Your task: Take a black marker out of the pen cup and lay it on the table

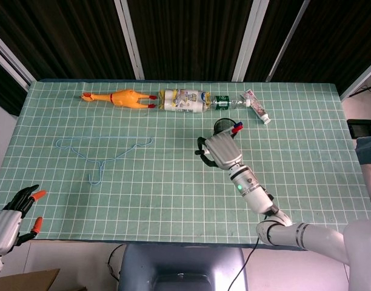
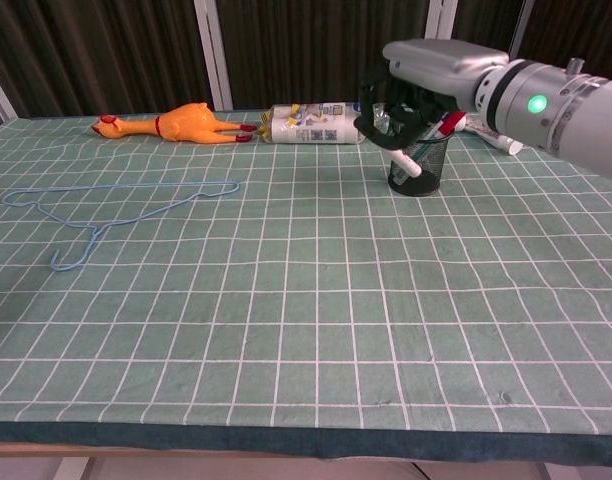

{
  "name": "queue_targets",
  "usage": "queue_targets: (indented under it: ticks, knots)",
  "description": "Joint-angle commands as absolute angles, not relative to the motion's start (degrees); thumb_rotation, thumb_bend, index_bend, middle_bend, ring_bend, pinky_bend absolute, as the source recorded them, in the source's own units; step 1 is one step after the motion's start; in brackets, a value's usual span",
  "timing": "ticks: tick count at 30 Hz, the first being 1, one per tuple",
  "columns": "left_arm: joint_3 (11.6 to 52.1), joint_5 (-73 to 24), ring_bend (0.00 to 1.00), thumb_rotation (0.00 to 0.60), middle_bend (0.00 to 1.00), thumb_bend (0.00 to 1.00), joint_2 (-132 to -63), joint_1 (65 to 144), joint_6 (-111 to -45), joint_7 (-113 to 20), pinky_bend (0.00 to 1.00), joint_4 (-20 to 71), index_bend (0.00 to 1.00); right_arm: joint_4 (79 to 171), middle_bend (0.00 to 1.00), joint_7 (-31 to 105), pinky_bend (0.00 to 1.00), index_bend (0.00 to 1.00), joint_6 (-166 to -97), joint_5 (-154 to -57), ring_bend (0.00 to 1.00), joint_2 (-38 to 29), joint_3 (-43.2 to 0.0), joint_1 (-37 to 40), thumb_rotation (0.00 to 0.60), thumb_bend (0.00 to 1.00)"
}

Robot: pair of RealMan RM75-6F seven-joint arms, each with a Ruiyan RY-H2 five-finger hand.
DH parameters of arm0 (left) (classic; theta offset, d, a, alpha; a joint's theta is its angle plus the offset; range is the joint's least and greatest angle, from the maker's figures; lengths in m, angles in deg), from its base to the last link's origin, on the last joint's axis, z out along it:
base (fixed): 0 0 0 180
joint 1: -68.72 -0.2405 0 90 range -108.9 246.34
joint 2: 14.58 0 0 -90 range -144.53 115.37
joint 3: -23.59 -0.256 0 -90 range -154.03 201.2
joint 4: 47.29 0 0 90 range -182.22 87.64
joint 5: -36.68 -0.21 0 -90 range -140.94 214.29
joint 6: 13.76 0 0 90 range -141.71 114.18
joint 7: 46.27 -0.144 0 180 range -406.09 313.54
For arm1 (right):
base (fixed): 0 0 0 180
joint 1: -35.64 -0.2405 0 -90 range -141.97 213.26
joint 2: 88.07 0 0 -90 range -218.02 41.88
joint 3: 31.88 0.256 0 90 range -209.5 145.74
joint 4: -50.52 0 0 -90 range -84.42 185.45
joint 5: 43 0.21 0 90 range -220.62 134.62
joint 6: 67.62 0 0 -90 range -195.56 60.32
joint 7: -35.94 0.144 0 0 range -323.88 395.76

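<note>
The black mesh pen cup [image 2: 433,166] [image 1: 223,125] stands at the back right of the mat, with a red-capped marker [image 2: 449,122] [image 1: 236,127] still in it. My right hand [image 2: 404,98] [image 1: 220,151] hangs just in front and to the left of the cup, above the mat. It grips a marker [image 2: 408,166] whose white lower end slants down below the fingers; the hand hides the marker's upper part. My left hand [image 1: 14,213] rests open off the mat's near left corner, holding nothing.
Along the far edge lie a yellow rubber chicken [image 1: 119,97], a labelled bottle [image 1: 188,100] and a toothpaste tube [image 1: 256,107]. A blue wire hanger [image 1: 100,151] lies on the left of the green gridded mat [image 1: 161,194].
</note>
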State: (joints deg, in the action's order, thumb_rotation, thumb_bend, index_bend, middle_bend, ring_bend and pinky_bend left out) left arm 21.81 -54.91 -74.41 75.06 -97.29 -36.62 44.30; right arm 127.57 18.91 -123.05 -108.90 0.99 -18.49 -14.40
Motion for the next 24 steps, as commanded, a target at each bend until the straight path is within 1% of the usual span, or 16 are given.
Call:
queue_targets:
  ticks: [1, 14, 20, 24]
  knots:
    - [21.8, -55.0, 0.08, 0.6, 0.07, 0.48, -74.4, 75.1, -97.3, -36.6, 0.31, 44.3, 0.19, 126.8, 1.0, 18.3, 1.0, 0.88, -119.9, -105.9, 1.0, 0.9, -20.5, -13.1, 0.6, 0.8]
    - [21.7, -54.7, 0.08, 0.6, 0.07, 0.48, -74.2, 75.0, -97.2, -36.3, 0.32, 44.4, 0.19, 115.2, 1.0, 15.6, 1.0, 0.88, -111.5, -99.0, 1.0, 6.3, -22.9, -13.5, 0.6, 0.81]
    - [21.8, -54.7, 0.08, 0.6, 0.07, 0.48, -74.1, 74.9, -97.2, -36.2, 0.32, 44.4, 0.19, 110.1, 1.0, 17.4, 1.0, 0.88, -109.3, -99.5, 1.0, 8.9, -23.3, -13.6, 0.6, 0.81]
    - [21.8, -54.5, 0.08, 0.6, 0.07, 0.48, -74.1, 74.9, -97.2, -35.9, 0.31, 44.3, 0.19, 107.8, 1.0, 19.0, 1.0, 0.84, -108.7, -100.8, 1.0, 9.8, -23.4, -13.4, 0.6, 0.8]
